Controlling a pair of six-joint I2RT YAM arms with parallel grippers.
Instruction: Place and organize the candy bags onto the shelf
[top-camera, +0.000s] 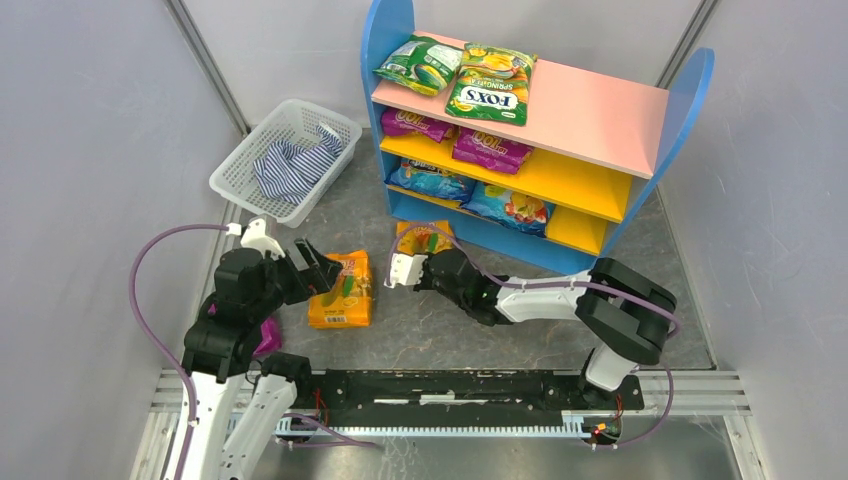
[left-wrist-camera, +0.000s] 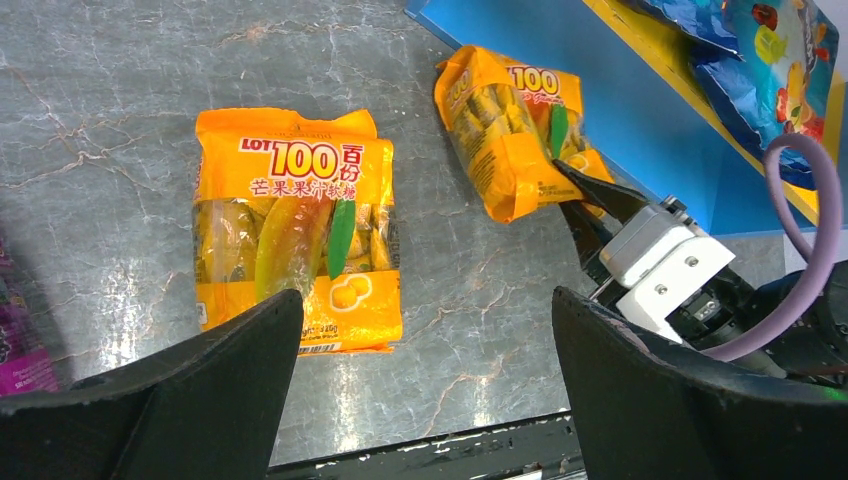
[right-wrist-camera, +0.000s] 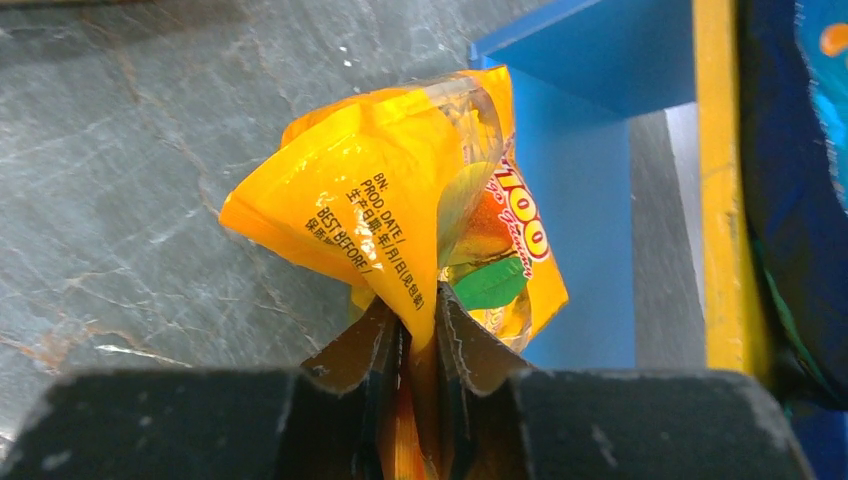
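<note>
I have the right gripper (right-wrist-camera: 418, 330) pinched hard on the crimped end of one orange mango-candy bag (right-wrist-camera: 400, 190), its jaws almost together with only the film between them. Holding it by the seal leaves the bulging body clear of the fingers, which I judge should help it slide into a tier. That bag is just in front of the blue base of the shelf (top-camera: 600, 110), which stands along the far edge; I cannot tell whether it is off the surface. The left gripper (left-wrist-camera: 425, 350) hangs wide open and empty over a second orange bag (left-wrist-camera: 295, 230), which lies flat, label up, left of the worktop's middle. Its fingers are still well above the bag's far part, not yet down around it. A purple bag (top-camera: 268, 338) peeks out beneath the left arm near the near-left corner. The pink top already carries a green bag (top-camera: 420, 62) and the FOX'S bag (top-camera: 492, 82), so I judge three bags remain to shelve. The white basket (top-camera: 250, 160) in the far-left corner holds a striped cloth (top-camera: 295, 165), which I leave alone.
</note>
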